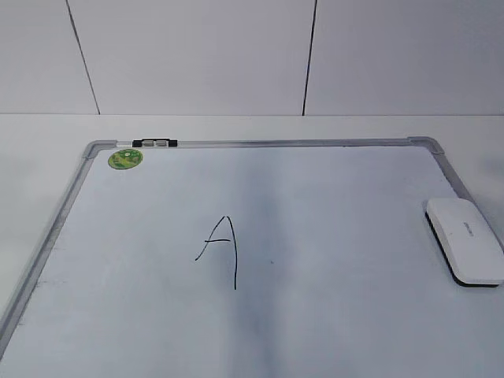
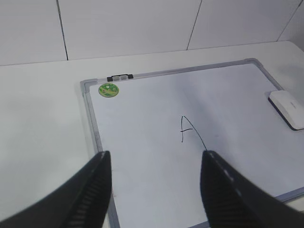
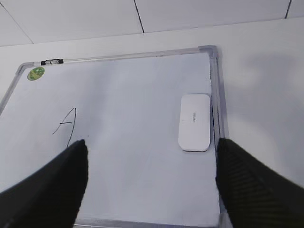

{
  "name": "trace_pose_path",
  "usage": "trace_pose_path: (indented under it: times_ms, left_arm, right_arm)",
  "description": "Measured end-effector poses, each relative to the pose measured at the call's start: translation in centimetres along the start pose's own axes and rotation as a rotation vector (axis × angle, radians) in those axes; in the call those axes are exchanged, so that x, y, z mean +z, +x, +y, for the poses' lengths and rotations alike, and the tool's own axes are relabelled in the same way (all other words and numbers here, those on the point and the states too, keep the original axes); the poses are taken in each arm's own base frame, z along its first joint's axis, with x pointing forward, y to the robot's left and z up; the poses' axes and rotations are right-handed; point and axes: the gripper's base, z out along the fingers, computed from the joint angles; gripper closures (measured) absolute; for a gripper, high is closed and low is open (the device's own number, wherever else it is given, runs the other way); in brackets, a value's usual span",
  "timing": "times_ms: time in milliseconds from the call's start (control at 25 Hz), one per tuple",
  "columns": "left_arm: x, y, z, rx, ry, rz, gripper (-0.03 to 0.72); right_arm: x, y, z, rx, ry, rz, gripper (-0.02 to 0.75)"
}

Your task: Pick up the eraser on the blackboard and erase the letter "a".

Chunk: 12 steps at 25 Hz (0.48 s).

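White blackboard point(image 1: 331, 205) lies flat on worktop point(image 1: 47, 130), filling frame. Eraser point(image 3: 194, 122) at right edge, long axis along frame, ahead of right hand point(image 3: 149, 183), nearer arm. Both hands released, empty. Only a capital letter point(image 1: 220, 248) visible, frame centre.

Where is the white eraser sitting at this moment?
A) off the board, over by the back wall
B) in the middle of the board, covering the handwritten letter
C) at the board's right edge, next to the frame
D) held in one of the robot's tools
C: the eraser lies flat on the blackboard against its right frame, well apart from the handwritten letter, and neither tool touches it.
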Motion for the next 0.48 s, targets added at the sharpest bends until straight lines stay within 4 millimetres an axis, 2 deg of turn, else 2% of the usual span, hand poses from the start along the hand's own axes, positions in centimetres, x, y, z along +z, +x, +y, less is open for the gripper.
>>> trace_pose_path:
  times_ms: [160, 480]
  left_arm:
    - [-0.1, 2.0, 0.1, 0.000, 0.002, 0.006, 0.240]
    - [1.8, 6.4, 0.9, -0.022, 0.003, 0.086, 0.240]
  right_arm:
    - [0.5, 2.2, -0.4, -0.005, 0.017, 0.020, 0.104]
    - [2.0, 6.2, -1.2, -0.023, 0.050, 0.073, 0.116]
